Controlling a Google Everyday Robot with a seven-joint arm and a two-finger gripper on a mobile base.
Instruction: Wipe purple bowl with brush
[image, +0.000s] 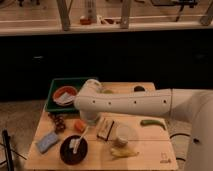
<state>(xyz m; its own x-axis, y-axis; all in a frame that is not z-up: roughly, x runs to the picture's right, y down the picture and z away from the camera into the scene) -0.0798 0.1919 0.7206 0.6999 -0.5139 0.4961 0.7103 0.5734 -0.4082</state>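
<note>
Table (155, 146): purple bowl (64, 152), sponge (47, 142); gripper (88, 122) above

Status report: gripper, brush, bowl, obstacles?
Gripper under arm, just behind purple bowl. Brush head in bowl, handle slanting up toward gripper. Orange thing near rim.
</note>
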